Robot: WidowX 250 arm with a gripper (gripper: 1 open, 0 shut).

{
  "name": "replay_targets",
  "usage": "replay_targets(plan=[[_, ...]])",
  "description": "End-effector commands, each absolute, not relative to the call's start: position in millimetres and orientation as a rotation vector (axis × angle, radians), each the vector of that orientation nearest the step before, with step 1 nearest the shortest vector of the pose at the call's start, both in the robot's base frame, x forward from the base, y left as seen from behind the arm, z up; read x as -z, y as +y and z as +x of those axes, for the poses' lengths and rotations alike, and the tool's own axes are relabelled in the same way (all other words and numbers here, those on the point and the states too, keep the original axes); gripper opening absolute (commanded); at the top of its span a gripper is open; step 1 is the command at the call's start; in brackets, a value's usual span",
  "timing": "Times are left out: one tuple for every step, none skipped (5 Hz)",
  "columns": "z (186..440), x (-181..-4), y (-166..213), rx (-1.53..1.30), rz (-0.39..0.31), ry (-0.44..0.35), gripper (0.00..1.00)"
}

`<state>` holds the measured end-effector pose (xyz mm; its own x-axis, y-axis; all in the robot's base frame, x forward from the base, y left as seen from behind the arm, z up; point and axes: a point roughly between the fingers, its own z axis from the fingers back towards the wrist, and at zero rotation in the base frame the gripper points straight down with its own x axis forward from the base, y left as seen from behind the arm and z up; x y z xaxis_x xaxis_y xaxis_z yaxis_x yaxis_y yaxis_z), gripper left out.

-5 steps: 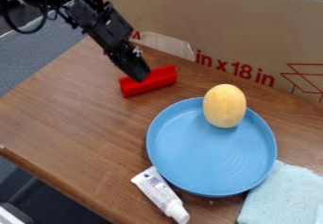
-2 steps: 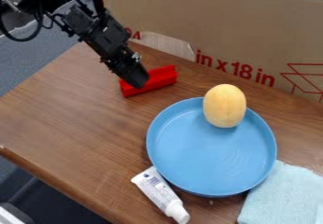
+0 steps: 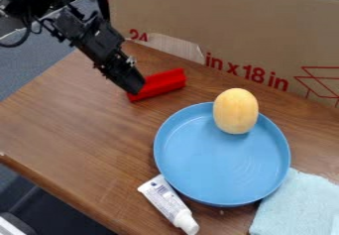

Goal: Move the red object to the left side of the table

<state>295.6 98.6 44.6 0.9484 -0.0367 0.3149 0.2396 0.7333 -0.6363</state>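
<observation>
**Item 1: red block** point(image 3: 162, 82). It lies on the table point(image 3: 66, 130) near the back edge, just in front of the cardboard box point(image 3: 252, 41) and up and left of the blue plate point(image 3: 225, 168). It is set at a slant, with its near-left end low and its far-right end higher in the view.
- Change: over the last second its place has hardly altered. Its slant looks unchanged.

**Item 2: claw** point(image 3: 133, 85). It sits at the block's left end, with the fingers drawn fully together.
- Whether they pinch a thin edge of the block or only press against it cannot be told, because the dark fingers cover the meeting point.
- Change: the arm has swung leftward and lower in the view. The claw has slid from over the block's upper middle to its left end.

**Item 3: reading for the task.** The arm has moved further than the block, so the carry to the left side seems barely begun, with open wood left of the claw still to cross. If the fingers only press on the block, it may pivot or slip rather than follow.

**Item 4: surroundings.**
- 1 yellow egg-shaped thing point(image 3: 236, 110) rests on the plate.
- 1 white tube point(image 3: 169, 206) lies at the front edge.
- 1 pale blue cloth point(image 3: 302, 211) lies at the front right.
- All are well apart from the block and unchanged.
</observation>
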Motion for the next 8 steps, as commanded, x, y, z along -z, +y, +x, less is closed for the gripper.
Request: replay_targets(plan=[[310.7,-75.1,111.0,0.164,-0.678,-0.357,0.0],[293.6,-84.0,110.2,0.17,-0.67,-0.378,0.0],[286.2,-101.8,108.6,0.178,-0.643,-0.382,0.0],[291.6,-102.1,108.4,0.15,-0.639,-0.377,0.0],[289.2,-88.5,106.1,0.136,-0.644,-0.374,0.0],[296.6,-78.8,103.5,0.117,-0.65,-0.355,1.0],[296.1,-80.6,99.5,0.105,-0.63,-0.358,1.0],[303.5,-79.7,103.8,0.067,-0.639,-0.369,1.0]])
